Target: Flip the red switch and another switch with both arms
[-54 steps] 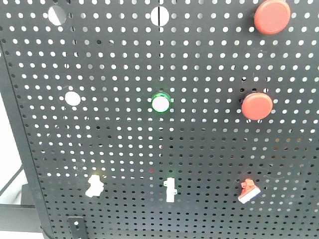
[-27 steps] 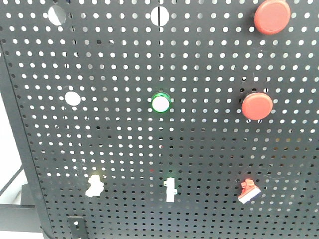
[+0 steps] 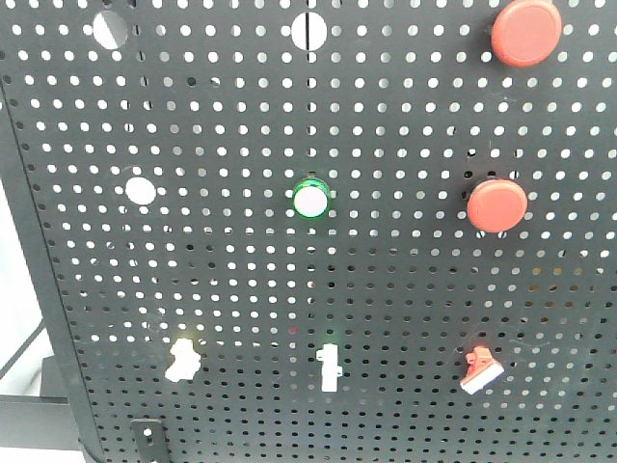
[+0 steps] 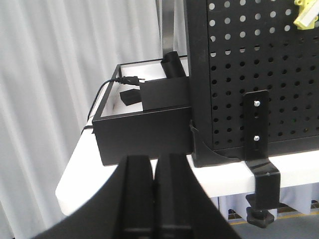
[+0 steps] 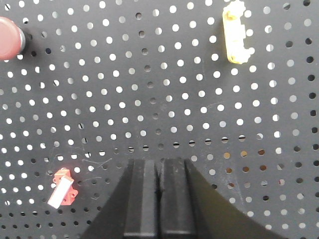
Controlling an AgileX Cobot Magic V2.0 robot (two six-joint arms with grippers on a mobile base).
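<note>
The red switch is a tiny red toggle with a white lever, low on the right of the black pegboard. In the right wrist view the red switch lies left of and apart from my right gripper, which is shut on nothing. The other switch, pale yellow, sits low on the left of the board. In the left wrist view this pale yellow switch shows at the top right corner, far above and right of my left gripper, also shut and empty. Neither gripper appears in the front view.
Two round red buttons, a green-ringed button and an upright white toggle share the board. A yellow bracket-like piece sits at the upper right of the right wrist view. A black box and clamp stand at the board's foot.
</note>
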